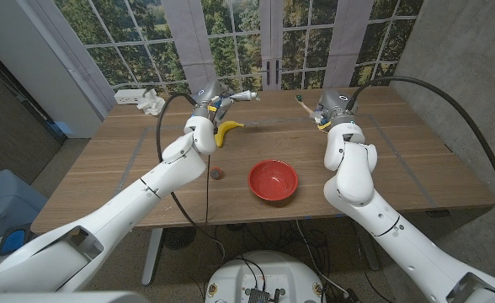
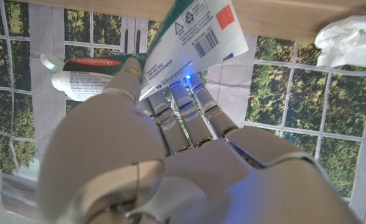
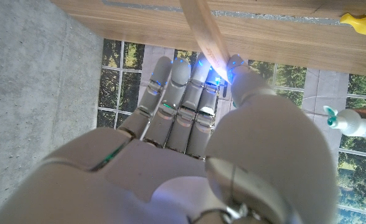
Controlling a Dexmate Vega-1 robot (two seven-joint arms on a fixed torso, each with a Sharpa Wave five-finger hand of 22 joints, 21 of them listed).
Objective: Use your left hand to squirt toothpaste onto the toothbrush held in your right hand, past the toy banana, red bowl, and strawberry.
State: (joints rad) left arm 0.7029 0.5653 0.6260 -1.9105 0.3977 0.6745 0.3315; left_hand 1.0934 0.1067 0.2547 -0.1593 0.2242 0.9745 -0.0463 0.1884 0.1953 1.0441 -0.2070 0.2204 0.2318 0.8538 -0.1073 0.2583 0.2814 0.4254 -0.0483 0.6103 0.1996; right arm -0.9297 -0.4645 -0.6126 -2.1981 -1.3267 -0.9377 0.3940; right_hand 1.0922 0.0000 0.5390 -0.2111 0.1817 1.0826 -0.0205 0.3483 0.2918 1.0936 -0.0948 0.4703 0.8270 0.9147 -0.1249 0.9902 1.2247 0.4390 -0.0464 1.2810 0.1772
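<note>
**A:** Across the desk point(image 1: 104, 168), what's laid out, biggest first?

**B:** Going down in size: the red bowl point(image 1: 273, 181) near the front edge at about 6 o'clock, the banana point(image 1: 227, 130) further back at about 11 o'clock from the bowl, then a small dark thing point(image 1: 218, 174) at the bowl's 9 o'clock. It may be the strawberry, but it's too small to tell. A crumpled white cloth point(image 1: 152, 103) sits by a power strip point(image 1: 128, 97) at the far corner, around 10 o'clock.

**A:** And the hands?

**B:** Both are raised past the banana and bowl. The left hand point(image 1: 210, 105) has its fingers closed around the toothpaste tube point(image 1: 239, 96). The right hand point(image 1: 332, 109) pinches the toothbrush point(image 1: 302, 103) by its wooden handle point(image 3: 205, 31).

**A:** Which way does one lie from the other?

**B:** The brush head is at roughly 3 o'clock from the tube's cap. The tube's long axis runs toward 3 o'clock, cap leading; the brush points back toward 10 o'clock. The tips face each other, near but apart, and I'd judge the gap must close before any squeeze. The left hand is the nearer one to the banana.

**A:** Any writing?

**B:** The left wrist view shows "Colgate" in white on a red band of the tube point(image 2: 102, 68), plus a barcode point(image 2: 206, 41) and a recycling triangle; the small print is unreadable.
</note>
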